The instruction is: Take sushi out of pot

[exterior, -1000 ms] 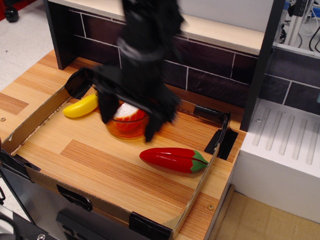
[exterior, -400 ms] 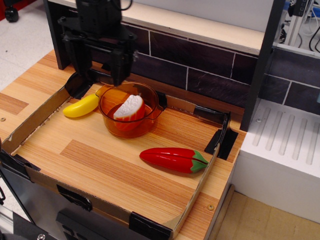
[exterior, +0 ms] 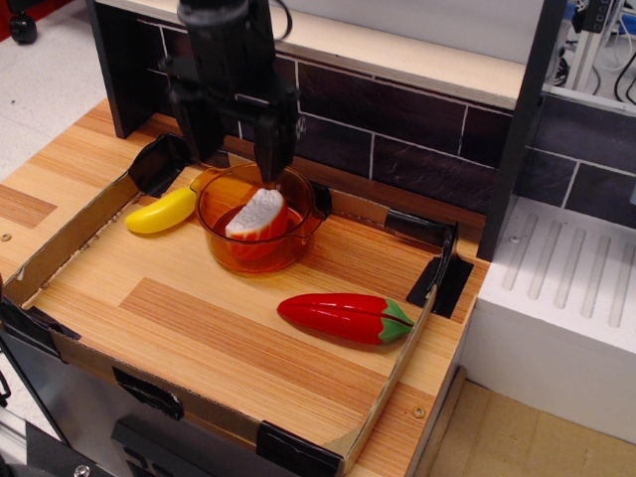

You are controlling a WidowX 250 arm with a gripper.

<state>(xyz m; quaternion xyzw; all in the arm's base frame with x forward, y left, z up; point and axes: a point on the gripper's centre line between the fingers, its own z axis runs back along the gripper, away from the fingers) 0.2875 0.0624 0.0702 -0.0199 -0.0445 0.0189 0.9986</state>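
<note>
A wooden tray [exterior: 199,328] with cardboard walls is seen on the table. The black gripper [exterior: 238,149] is held above the back rim of the pot [exterior: 214,204], its fingers spread wide and empty. A chili [exterior: 343,316] and banana [exterior: 159,212] are laid on either side. The sushi [exterior: 256,216] is seated inside the pot.

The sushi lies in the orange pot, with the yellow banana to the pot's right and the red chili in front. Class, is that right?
Not quite. The observation.image view shows the banana to the left of the pot, not the right. The sushi does lie in the pot, and the chili is in front.
</note>
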